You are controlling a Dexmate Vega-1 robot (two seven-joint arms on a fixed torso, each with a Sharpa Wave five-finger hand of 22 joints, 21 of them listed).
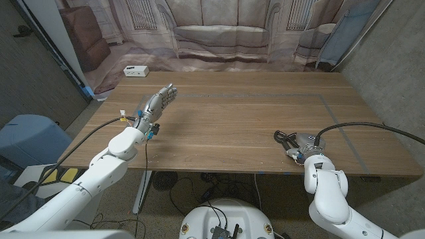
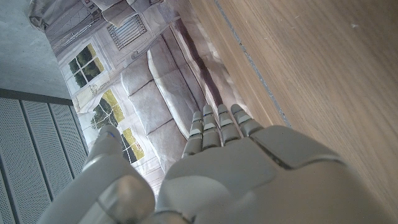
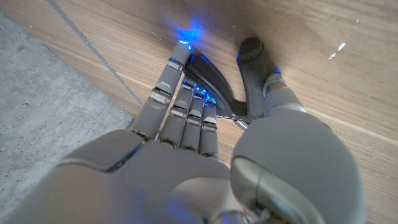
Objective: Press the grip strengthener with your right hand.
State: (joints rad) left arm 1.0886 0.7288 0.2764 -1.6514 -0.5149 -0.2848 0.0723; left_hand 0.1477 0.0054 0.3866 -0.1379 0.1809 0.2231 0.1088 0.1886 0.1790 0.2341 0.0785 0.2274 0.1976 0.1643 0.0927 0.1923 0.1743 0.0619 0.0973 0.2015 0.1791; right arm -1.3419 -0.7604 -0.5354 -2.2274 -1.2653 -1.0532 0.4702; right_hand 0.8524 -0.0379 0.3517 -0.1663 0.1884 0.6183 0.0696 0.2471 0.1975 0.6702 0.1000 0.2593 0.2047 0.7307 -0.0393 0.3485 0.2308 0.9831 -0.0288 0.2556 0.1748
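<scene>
The grip strengthener (image 1: 284,138), with two black handles joined by a metal spring, lies near the table's front right edge. My right hand (image 1: 305,150) grips it: in the right wrist view the fingers (image 3: 186,99) lie along one handle and the thumb presses on the other handle of the grip strengthener (image 3: 252,59). The right hand (image 3: 205,162) sits low on the wooden table (image 1: 232,119). My left hand (image 1: 158,103) hovers over the table's left side, fingers straight and apart, holding nothing. The left wrist view shows the left hand (image 2: 249,168) stretched out beside the tabletop.
A small white box (image 1: 136,71) sits at the table's far left corner. A thin tape line (image 1: 340,123) runs across the right side of the table. A printed sofa backdrop (image 1: 219,30) hangs behind the far edge.
</scene>
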